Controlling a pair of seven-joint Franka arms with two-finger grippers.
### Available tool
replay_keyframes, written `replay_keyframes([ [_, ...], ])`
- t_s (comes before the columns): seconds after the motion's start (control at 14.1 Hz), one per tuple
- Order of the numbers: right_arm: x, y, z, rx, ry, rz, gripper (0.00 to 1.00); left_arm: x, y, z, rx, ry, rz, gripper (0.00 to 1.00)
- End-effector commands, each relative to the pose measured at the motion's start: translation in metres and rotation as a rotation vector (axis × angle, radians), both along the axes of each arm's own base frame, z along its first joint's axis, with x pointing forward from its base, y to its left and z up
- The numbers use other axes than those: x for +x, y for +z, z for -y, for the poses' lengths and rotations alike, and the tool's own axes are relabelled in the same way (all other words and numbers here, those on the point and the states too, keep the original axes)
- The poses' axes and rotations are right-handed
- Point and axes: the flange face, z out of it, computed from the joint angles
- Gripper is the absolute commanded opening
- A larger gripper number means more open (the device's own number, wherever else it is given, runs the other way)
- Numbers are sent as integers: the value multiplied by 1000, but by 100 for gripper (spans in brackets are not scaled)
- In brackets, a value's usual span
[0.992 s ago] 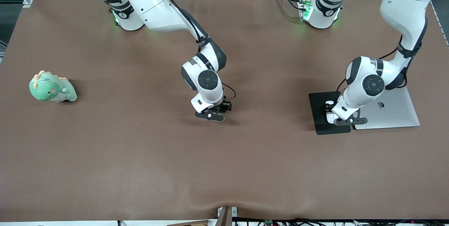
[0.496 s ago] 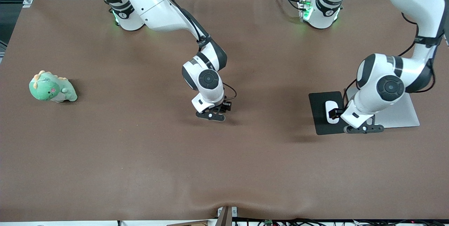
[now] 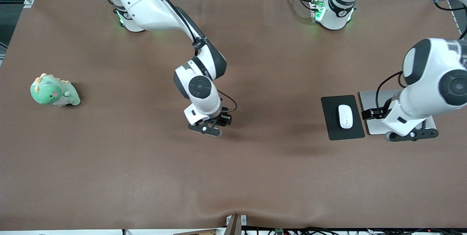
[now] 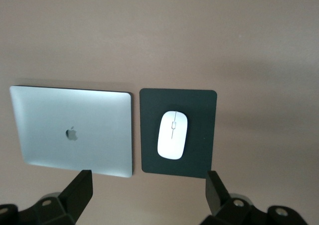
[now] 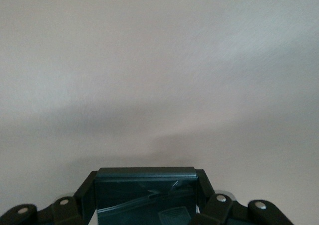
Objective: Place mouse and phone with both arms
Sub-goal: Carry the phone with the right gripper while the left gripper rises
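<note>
Lifted left hand (image 4: 149, 197) leaves glossy oval mouse (image 3: 345, 116) on flat mat (image 3: 332, 125).

1. Even, bright overhead light fills the front view; the matte brown table cover (image 3: 146, 173) shows no glare.
2. Soft, blurred arm shadows fall on the cover toward the middle of the table.
3. The closed silver laptop (image 4: 72, 130) glows brighter toward its 12 o'clock edge.
4. The glossy white oval mouse (image 4: 172, 134) looks sharp.
5. In the right wrist view, the cover is pale and washed out, crossed by diffuse shadow bands.
</note>
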Motion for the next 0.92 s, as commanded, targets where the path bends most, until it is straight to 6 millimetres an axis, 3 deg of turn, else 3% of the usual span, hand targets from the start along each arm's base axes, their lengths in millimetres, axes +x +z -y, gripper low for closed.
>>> replay_keyframes([
  [0.0, 22, 49, 58, 4, 82, -31, 0, -4, 55, -3, -14, 18, 53, 100],
  [0.14, 40, 72, 107, 0, 135, -53, 0, -16, 91, 0, -4, 18, 108, 100],
  [0.43, 53, 106, 201, 4, 175, -47, 0, -50, 152, 8, -6, 30, 160, 100],
  [0.57, 52, 108, 254, -6, 181, -66, 0, -63, 173, 14, -5, 27, 184, 100],
  [0.71, 50, 105, 325, -3, 182, -84, 0, -71, 182, 23, -19, 30, 188, 100],
  [0.85, 50, 103, 378, -10, 222, -89, 0, -83, 197, 24, -39, 37, 194, 100],
])
